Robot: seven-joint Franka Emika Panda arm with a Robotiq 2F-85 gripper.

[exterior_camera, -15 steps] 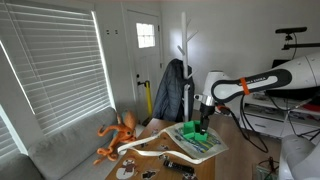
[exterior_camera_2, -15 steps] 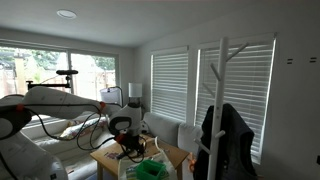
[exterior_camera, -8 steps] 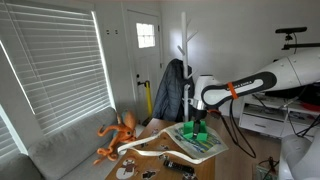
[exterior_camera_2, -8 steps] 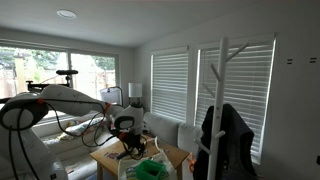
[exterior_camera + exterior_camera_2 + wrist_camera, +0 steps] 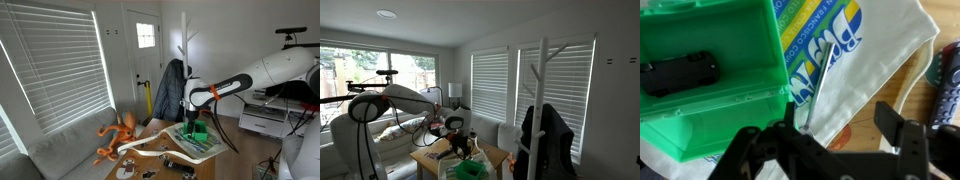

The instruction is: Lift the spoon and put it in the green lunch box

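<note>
The green lunch box (image 5: 710,85) lies open at the upper left of the wrist view with a small black object inside. It also shows in an exterior view (image 5: 197,129). The spoon (image 5: 817,82) is a thin silvery strip lying on a white cloth bag with blue lettering (image 5: 875,50), just right of the box. My gripper (image 5: 845,135) is open and empty, hovering above the bag with its fingers on either side of the spoon's lower end. In an exterior view the gripper (image 5: 193,111) hangs just above the box.
An orange octopus toy (image 5: 118,135) sits at the table's left edge by the sofa. A white bag strap (image 5: 150,150) and small dark items lie near the front of the wooden table (image 5: 140,165). A coat rack (image 5: 184,45) stands behind.
The arm has shifted a little toward the spoon and the gripper has come lower over it.
</note>
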